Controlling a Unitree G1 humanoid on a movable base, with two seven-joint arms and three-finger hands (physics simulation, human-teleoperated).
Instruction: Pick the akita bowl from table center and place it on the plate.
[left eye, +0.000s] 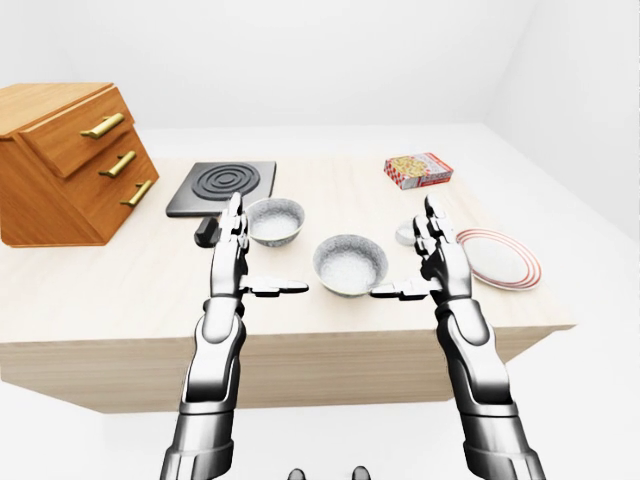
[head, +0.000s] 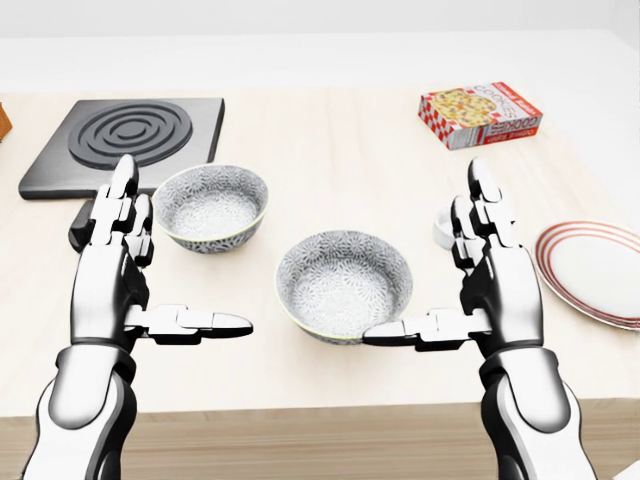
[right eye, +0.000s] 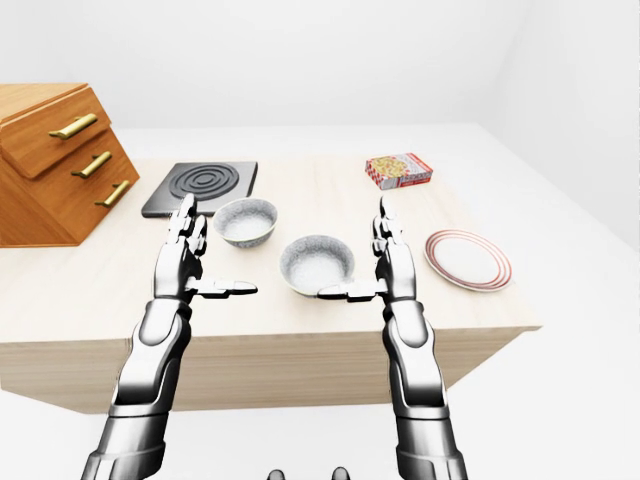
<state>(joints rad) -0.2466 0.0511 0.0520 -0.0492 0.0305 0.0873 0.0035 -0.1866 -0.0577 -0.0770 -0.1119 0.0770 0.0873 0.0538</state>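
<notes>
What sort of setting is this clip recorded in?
Most likely a simulated kitchen-style tabletop, bare white around it. A light wooden table carries a black stove burner, two patterned bowls, a red-rimmed plate and a cookie box; a wooden drawer cabinet stands at the left.

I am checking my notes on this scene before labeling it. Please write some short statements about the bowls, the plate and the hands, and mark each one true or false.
1. Two patterned bowls stand on the table: one bowl between the hands, another bowl nearer the stove plate. True.
2. A bowl already sits on the striped plate. False: the plate holds nothing.
3. The right hand grips a bowl. False: its fingers are spread open.
4. The left hand is open too. True.
5. The cookie box lies inside the wooden drawer cabinet. False: it lies on the table.
</notes>
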